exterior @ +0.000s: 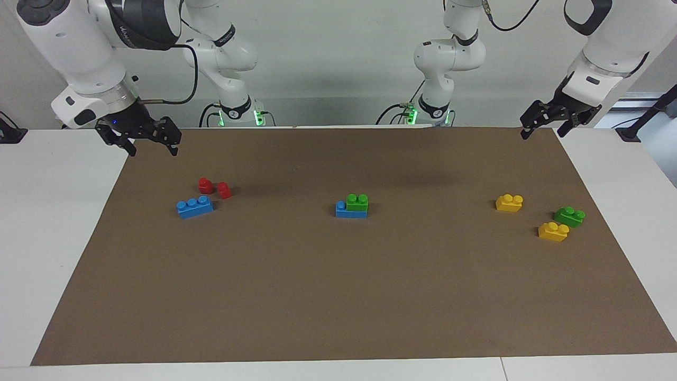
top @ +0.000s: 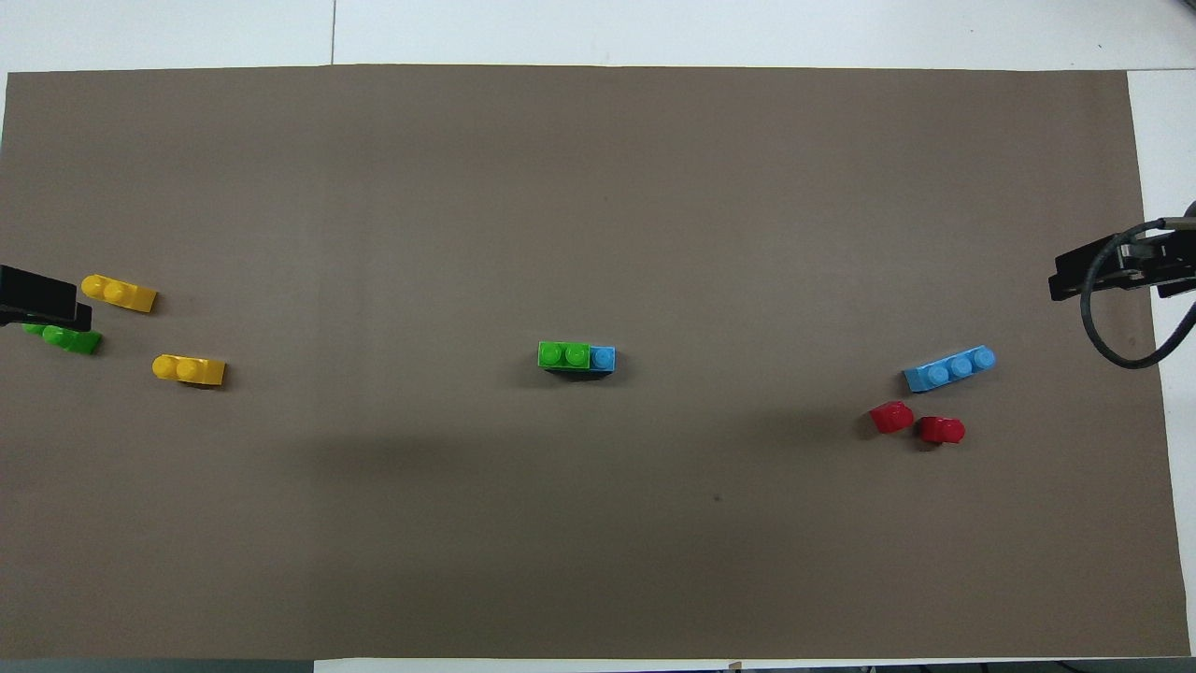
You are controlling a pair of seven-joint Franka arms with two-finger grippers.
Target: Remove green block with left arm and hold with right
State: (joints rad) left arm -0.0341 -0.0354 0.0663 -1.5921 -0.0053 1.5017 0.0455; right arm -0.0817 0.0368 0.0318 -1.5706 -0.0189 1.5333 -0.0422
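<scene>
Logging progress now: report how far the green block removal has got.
Done: nothing. The green block sits stacked on the blue brick mid-mat. In hand: nothing; the left gripper and right gripper hang open over the mat's short ends. Left: right gripper holds the blue brick, left pulls off the green block.

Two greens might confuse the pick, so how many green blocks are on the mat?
2. One green block sits stacked on a blue brick at the mat's middle. The other green block lies loose between two yellow bricks at the left arm's end. None looks hidden.
</scene>
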